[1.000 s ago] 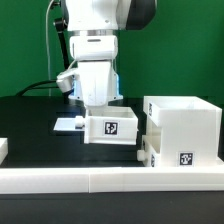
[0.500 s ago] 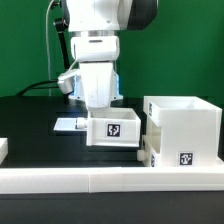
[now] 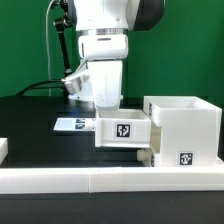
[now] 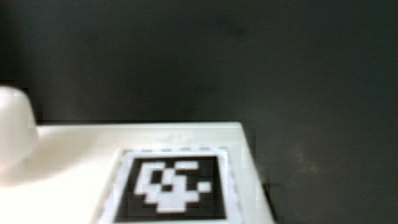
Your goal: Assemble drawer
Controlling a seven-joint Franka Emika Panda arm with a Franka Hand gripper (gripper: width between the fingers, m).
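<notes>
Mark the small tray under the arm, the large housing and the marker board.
small tray [image 3: 123, 130]: exterior view, on the tag on its front wall.
large housing [image 3: 185, 122]: exterior view, on its plain front wall.
marker board [image 3: 70, 124]: exterior view, on its printed tags.

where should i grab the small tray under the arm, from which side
Grip the small tray by its thin tagged front wall, straight down from above: the top is open, so one of the jaws goes inside, one outside.
</notes>
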